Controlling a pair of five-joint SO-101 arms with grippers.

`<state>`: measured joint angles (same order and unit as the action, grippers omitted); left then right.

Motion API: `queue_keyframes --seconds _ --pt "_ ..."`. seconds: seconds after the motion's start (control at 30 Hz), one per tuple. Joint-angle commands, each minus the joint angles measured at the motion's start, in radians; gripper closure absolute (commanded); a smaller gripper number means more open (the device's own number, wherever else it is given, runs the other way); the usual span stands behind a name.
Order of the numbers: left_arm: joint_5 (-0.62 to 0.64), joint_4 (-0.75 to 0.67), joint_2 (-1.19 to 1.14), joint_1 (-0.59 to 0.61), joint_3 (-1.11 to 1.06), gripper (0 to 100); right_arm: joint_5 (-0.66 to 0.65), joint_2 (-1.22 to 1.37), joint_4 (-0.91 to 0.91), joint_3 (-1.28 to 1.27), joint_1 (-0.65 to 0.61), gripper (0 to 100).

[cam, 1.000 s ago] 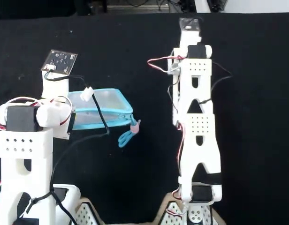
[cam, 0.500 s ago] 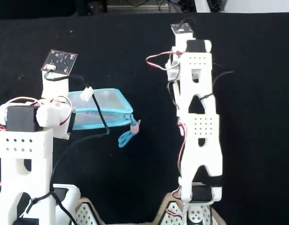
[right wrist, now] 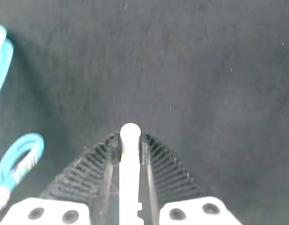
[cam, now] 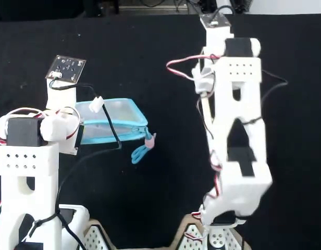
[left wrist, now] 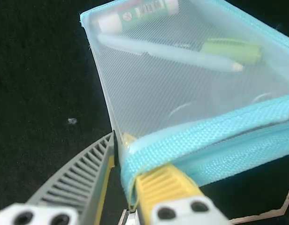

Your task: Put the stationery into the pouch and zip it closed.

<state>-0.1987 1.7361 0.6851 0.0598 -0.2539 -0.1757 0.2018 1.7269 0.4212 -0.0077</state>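
Note:
The translucent pouch (cam: 111,117) with a teal zipper edge is held up over the black table at the left, and its blue pull loop (cam: 141,152) trails off its corner. Through the pouch wall (left wrist: 182,89) I see a glue stick (left wrist: 135,11), a pale pen (left wrist: 168,51) and a green item (left wrist: 231,47). My left gripper (left wrist: 121,140) is shut on the pouch's corner by the zipper edge. My right gripper (right wrist: 129,140) hangs above bare black cloth, shut on a thin white stick (right wrist: 129,154). The blue loop (right wrist: 18,159) lies off to its side.
The right arm (cam: 236,130) stands tall over the table's right half. The left arm's base (cam: 25,172) fills the near left. Black cloth (cam: 160,52) covers the table around the pouch.
The right arm has risen and swung to the right, away from the pouch. The left arm and the pouch have stayed put.

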Motion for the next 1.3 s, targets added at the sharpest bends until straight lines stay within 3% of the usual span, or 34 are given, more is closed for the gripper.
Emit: queue_keyframes --seconds 0.0,0.37,0.63,1.1,1.27 --pt "0.009 0.012 0.003 -0.01 -0.001 97 -0.034 -0.232 -0.075 -0.134 -0.003 98.8" --pt "0.009 0.012 0.003 -0.012 -0.002 97 -0.023 -0.822 -0.431 -0.627 -0.048 98.8" --pt "0.009 0.012 0.003 -0.012 -0.002 97 0.149 -1.31 -0.6 -0.86 -0.302 98.8" --pt "0.009 0.012 0.003 -0.012 -0.002 97 0.146 -1.814 -1.059 -1.184 -0.686 98.7" --pt "0.009 0.012 0.003 -0.012 -0.002 97 0.143 -1.867 -1.157 -1.317 -0.744 98.7"
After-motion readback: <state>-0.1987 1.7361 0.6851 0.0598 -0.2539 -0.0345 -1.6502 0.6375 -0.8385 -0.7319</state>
